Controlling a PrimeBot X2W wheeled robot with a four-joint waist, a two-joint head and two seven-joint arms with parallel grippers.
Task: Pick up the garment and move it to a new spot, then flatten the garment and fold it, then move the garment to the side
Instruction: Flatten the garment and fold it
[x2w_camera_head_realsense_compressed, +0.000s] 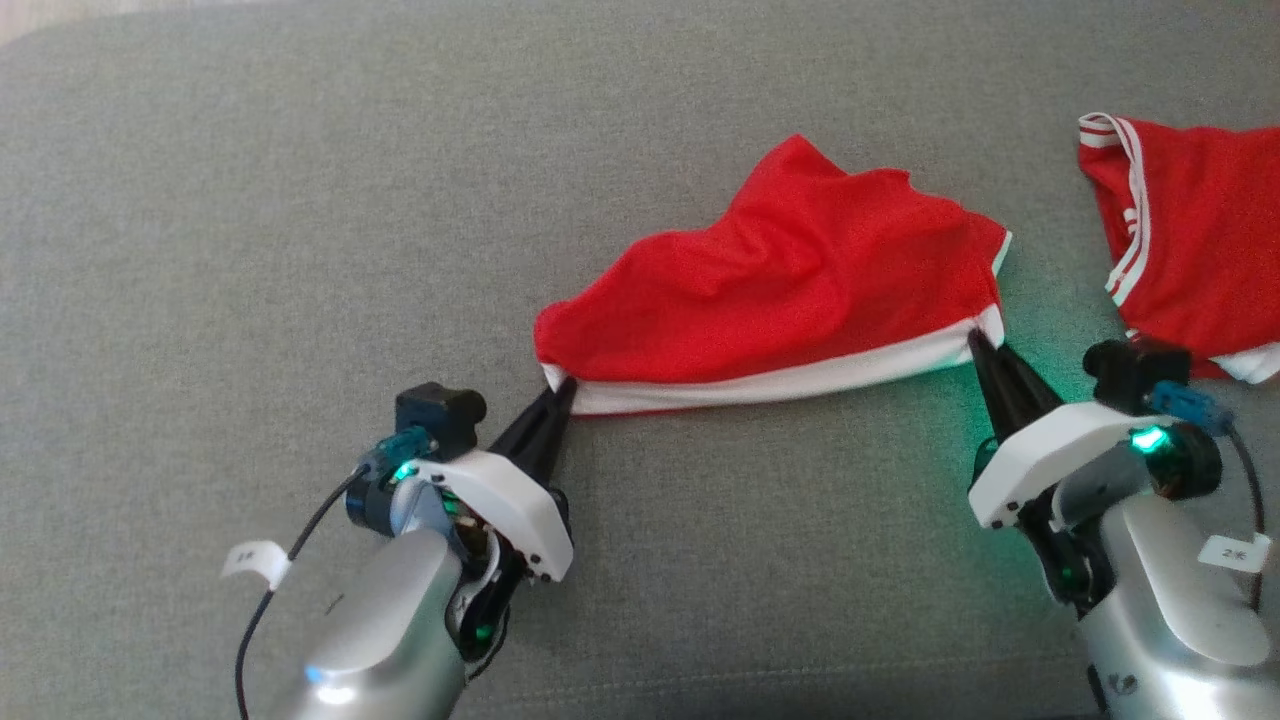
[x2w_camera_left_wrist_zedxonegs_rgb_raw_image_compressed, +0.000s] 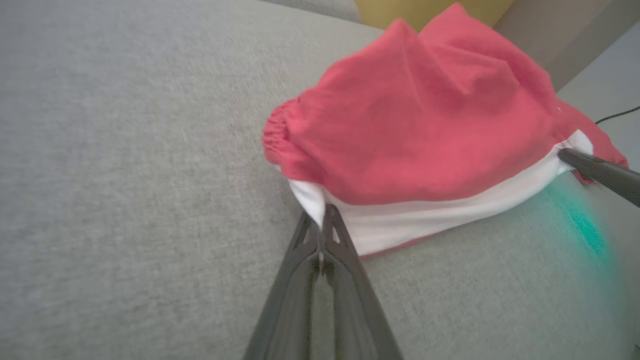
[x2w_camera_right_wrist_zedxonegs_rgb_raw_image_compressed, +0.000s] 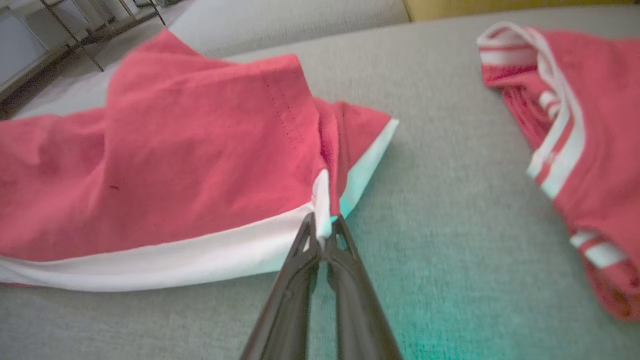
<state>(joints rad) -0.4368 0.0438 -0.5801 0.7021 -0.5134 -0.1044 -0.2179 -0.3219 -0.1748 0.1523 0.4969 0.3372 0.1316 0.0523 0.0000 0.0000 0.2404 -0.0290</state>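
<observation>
Left gripper (x2w_camera_head_realsense_compressed: 566, 386) is pinched tight on the white hem (x2w_camera_head_realsense_compressed: 780, 380) at the near left corner of the garment (x2w_camera_head_realsense_compressed: 790, 270); right gripper (x2w_camera_head_realsense_compressed: 974, 338) is likewise clamped on the hem's right corner, a fold of white cloth caught between its fingertips; the red garment lies rumpled on the grey cushion (x2w_camera_head_realsense_compressed: 300, 200), between and just beyond the two grippers, its white band running from one to the other along the near edge; left forearm (x2w_camera_head_realsense_compressed: 380, 620) enters from the lower left of the head view, fingers slanting up and rightward; right forearm (x2w_camera_head_realsense_compressed: 1170, 600) enters from the lower right, fingers slanting up and leftward; a second red garment (x2w_camera_head_realsense_compressed: 1190, 220) with white stripes lies apart, farther right.
</observation>
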